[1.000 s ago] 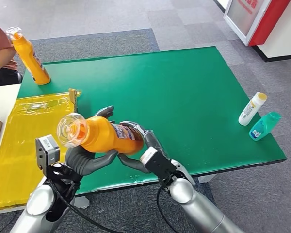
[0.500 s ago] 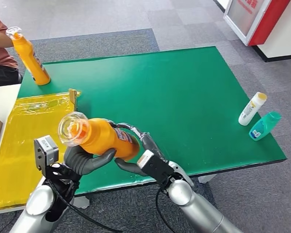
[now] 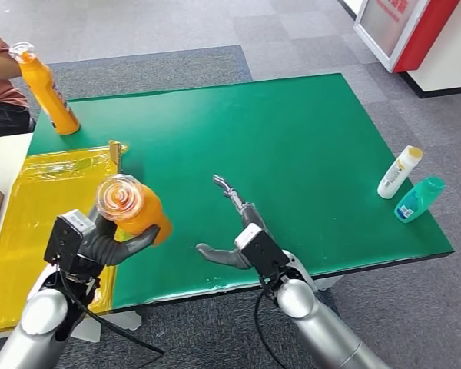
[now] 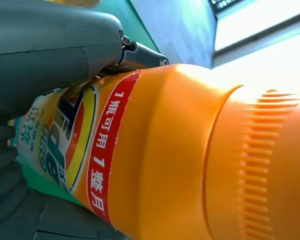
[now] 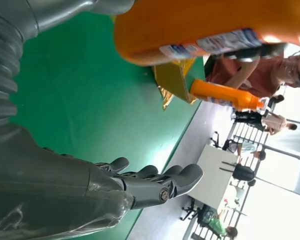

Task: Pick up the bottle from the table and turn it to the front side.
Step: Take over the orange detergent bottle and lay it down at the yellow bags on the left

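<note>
While the left hand grips the bottle at lower left, the right hand is spread, empty; second bottle upper left, two more at right.

Glossy orange plastic bottle; matt green table; crinkly yellow sheet.

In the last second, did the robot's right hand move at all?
Yes. The right hand has let go of the orange bottle and now sits open over the green table, apart from it; the left hand holds the bottle alone.
</note>
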You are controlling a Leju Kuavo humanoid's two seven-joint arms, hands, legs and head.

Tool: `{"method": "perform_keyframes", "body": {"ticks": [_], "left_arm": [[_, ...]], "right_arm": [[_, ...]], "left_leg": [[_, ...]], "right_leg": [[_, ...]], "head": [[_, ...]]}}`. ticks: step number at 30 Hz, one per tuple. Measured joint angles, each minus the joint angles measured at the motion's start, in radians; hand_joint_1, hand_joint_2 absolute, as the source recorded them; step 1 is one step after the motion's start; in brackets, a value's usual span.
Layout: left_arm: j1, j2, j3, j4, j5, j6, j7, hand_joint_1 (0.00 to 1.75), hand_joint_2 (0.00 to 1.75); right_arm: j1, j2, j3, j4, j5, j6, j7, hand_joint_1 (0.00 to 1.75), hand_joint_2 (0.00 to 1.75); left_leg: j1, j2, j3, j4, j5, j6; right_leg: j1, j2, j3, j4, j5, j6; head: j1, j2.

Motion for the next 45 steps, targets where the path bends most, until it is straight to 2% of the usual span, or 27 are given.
{"method": "perform_keyframes", "body": {"ticks": [11,17,21,25,27,34,45], "left_arm": [[-0.024,0.073,0.092,0.132,-0.148,-0.031,0.106,1.75,1.75],[-0.033,0.099,0.11,0.171,-0.181,-0.035,0.129,1.75,1.75],[-0.053,0.141,0.135,0.223,-0.205,-0.068,0.132,1.75,1.75],[-0.068,0.163,0.151,0.252,-0.217,-0.078,0.128,1.75,1.75],[-0.074,0.169,0.153,0.26,-0.247,-0.069,0.131,1.75,1.75],[-0.067,0.198,0.155,0.286,-0.505,0.02,0.176,1.75,1.75],[-0.045,0.195,0.178,0.309,-0.591,0.069,0.203,1.75,1.75]], "right_arm": [[0.051,-0.041,-0.134,-0.07,0.0,0.034,-0.017,0.0,1.75],[0.058,-0.046,-0.155,-0.087,0.012,0.042,-0.019,0.0,1.75],[0.057,-0.047,-0.157,-0.091,0.028,0.055,-0.019,0.0,1.75],[0.056,-0.048,-0.157,-0.093,0.03,0.056,-0.019,0.0,1.75],[0.056,-0.048,-0.157,-0.094,0.033,0.056,-0.02,0.0,1.75],[0.075,-0.056,-0.166,-0.125,0.068,0.07,-0.024,0.0,1.75],[0.082,-0.059,-0.164,-0.132,0.095,0.095,-0.002,0.0,1.75]], "left_leg": [[0.0,0.0,0.0,0.0,0.0,0.0],[0.0,0.0,0.0,0.0,0.0,0.0],[0.0,0.001,0.0,0.0,0.0,-0.001],[0.0,0.001,0.0,0.0,0.0,-0.001],[0.0,0.001,0.0,0.0,0.0,-0.001],[0.0,0.001,0.0,0.0,0.0,-0.001],[0.0,0.001,0.0,0.0,0.0,-0.001]], "right_leg": [[0.0,0.0,0.0,0.0,0.0,0.0],[0.0,0.0,0.0,0.0,0.0,0.0],[0.0,0.001,-0.001,0.001,0.001,-0.001],[0.001,0.001,-0.001,0.001,0.001,-0.001],[0.001,0.001,-0.001,0.001,0.001,-0.001],[0.001,0.001,-0.001,0.001,0.0,-0.001],[0.001,0.001,-0.001,0.001,0.0,-0.001]], "head": [[0.0,0.0],[0.0,0.0],[0.0,0.0],[0.0,0.0],[0.0,0.0],[0.0,0.0],[0.0,0.0]]}}
